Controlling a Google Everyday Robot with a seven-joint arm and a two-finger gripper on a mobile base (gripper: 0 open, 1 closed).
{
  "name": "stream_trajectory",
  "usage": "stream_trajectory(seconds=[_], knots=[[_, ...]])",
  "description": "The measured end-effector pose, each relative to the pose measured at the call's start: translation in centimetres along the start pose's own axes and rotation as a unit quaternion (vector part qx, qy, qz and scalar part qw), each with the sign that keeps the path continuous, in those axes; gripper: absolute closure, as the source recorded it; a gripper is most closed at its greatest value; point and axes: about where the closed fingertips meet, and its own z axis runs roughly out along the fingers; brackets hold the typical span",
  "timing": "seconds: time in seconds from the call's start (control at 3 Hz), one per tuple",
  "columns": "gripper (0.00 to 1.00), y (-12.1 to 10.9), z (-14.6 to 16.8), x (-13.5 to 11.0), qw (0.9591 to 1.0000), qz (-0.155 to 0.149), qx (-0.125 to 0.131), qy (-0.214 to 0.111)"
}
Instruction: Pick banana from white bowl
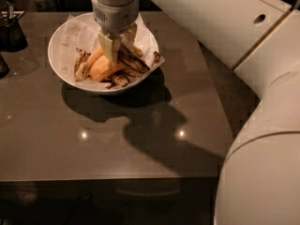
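Note:
The white bowl (55, 62), lined with crumpled white paper, stands on the far left part of the brown table (108, 139). The banana (133, 63), long and streaked dark brown, lies in its right half beside a pale-orange rounded fruit (104, 70). Shorter brown-spotted bananas (81, 65) lie at the left and front of the bowl. My gripper (121, 47) reaches straight down into the bowl, right over the upper end of the banana, and its body hides that end.
A dark object (11, 31) stands at the table's far left edge. My large white arm (243, 46) crosses the upper right and fills the right side. The table's front edge (108, 178) runs across the lower view; floor lies to the right.

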Motion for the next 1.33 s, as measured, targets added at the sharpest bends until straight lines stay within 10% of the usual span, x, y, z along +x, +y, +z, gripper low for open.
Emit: stream_trajectory(seconds=[0.33, 0.67, 1.33], knots=[[1.0, 0.1, -0.8, 0.4, 0.9999, -0.01, 0.007, -0.009], [1.0, 0.1, -0.8, 0.4, 0.9999, -0.01, 0.007, -0.009], [1.0, 0.9, -4.5, 0.7, 0.9923, -0.038, 0.007, -0.118]])
